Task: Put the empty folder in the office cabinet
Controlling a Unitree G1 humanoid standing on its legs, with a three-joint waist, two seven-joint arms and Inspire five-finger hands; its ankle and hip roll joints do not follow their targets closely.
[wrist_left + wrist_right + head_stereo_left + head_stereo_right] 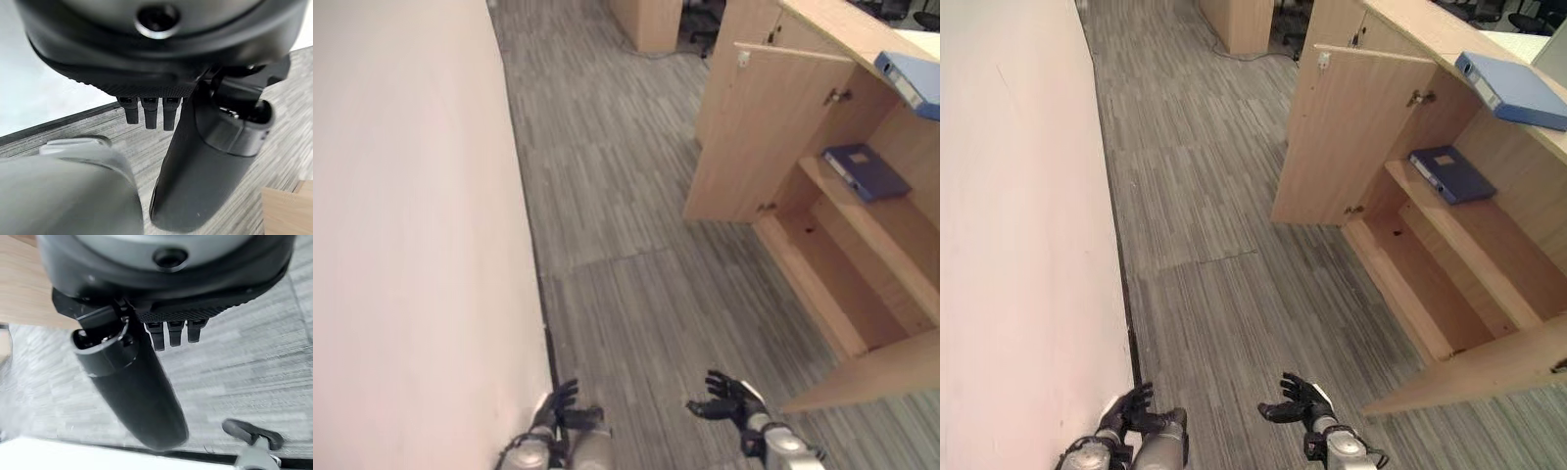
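Both hands were low at the near edge of the head views, over the grey plank floor (636,294). Left hand (560,403) sat just beside the pale wall (411,245), fingers relaxed and spread, nothing in it. Right hand (1299,399) was apart from it, toward the cabinet side, palm turned inward, fingers loosely extended, also empty. The left wrist view showed the thumb (195,171) sticking out and the fingers (149,112) straight over bare floor. Same in the right wrist view: thumb (132,391) extended, fingers (173,333) straight, mostly floor past them.

The wooden office cabinet (1449,294) stood ahead on the right, well apart from both hands. Its far door (1347,137) was swung open toward the aisle; the near door (1489,367) was also open, edge-on at lower right. A dark blue folder (1451,173) lay flat on the upper shelf (1489,245) inside the cabinet, near the back. The lower compartment (1410,274) held nothing visible. A lighter blue folder (1513,90) lay flat on the cabinet's top surface (1420,29), above the shelf and to the right, partly overhanging the front edge. Whether either folder was empty could not be told.
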